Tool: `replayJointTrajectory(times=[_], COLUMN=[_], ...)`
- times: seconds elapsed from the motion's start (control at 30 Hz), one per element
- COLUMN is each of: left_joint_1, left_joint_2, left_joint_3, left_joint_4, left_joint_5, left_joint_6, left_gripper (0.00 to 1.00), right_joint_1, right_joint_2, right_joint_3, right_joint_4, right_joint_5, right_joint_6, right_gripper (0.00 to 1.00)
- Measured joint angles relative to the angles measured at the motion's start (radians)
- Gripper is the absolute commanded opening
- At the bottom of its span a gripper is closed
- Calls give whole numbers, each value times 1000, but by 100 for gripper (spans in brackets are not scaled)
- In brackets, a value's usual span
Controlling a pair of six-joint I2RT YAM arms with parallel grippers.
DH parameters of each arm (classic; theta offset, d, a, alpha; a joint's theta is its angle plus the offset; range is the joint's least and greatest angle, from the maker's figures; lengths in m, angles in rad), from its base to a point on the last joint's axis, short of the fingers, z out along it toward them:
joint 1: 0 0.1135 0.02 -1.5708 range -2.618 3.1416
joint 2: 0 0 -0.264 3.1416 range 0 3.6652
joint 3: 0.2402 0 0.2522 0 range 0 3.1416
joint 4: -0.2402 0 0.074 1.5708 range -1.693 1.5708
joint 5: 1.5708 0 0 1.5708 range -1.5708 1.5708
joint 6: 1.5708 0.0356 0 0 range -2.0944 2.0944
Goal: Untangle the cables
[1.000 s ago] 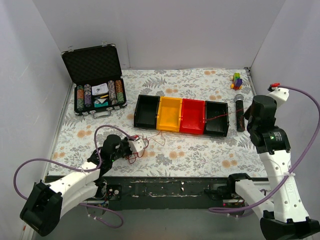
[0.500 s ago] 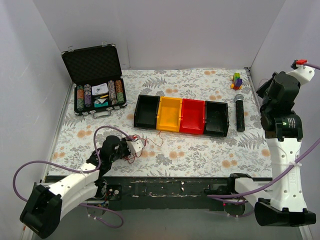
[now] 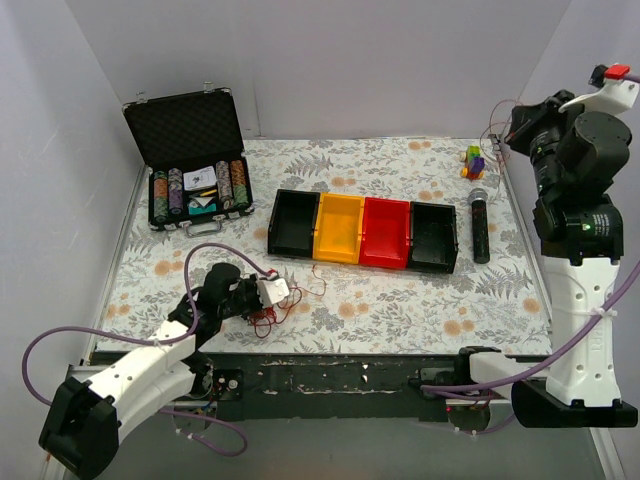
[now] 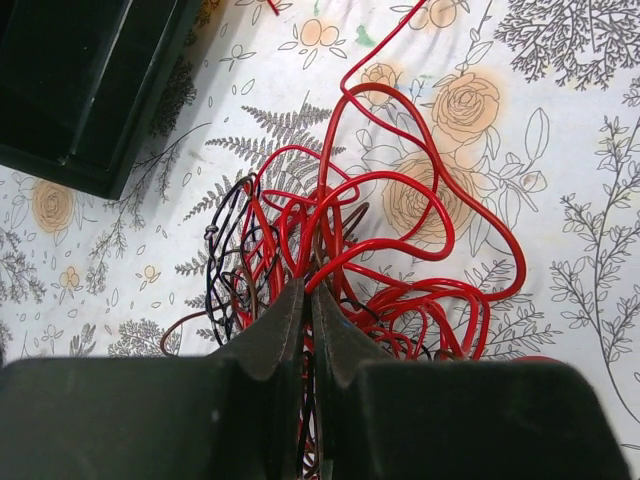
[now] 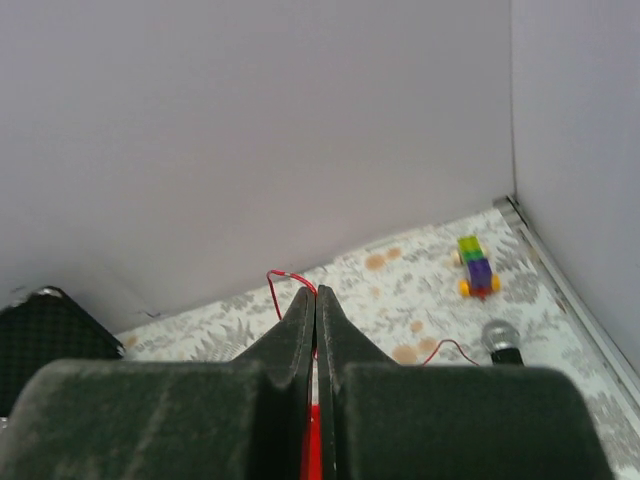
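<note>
Cables (image 4: 300, 225) at near edge, clamped by left gripper (image 4: 308, 292) as anchor. Red strand (image 5: 283, 273) pinched in right gripper (image 5: 316, 298) above far-right corner, presumably to separate it.

a robotics lab cell — white walls (image 3: 380, 70) box in a floral-clothed table (image 3: 400, 310) bearing two robot arms (image 3: 578, 290).

No text, label, number or sign can be read; print inside the chip case (image 3: 186, 128) is rendered too small.
</note>
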Motion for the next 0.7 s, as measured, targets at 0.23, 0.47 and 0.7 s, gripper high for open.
replayJointTrajectory(times=[0.23,0.47,0.7], left_joint_1=[0,0,0], left_joint_2=[16,16,20], left_joint_3=[31,39,52], left_joint_4=[-44,-63,-71], left_joint_5=[29,41,52], left_joint_6=[0,-1,-4], left_gripper=[3,3,3], right_joint_1=[29,76,211], right_joint_2=[37,83,163], right_joint_3=[162,167,175], right_joint_4=[42,132,198], right_joint_5=[-76,-206,-266], right_joint_6=[-10,-22,-63], right_gripper=[1,1,1])
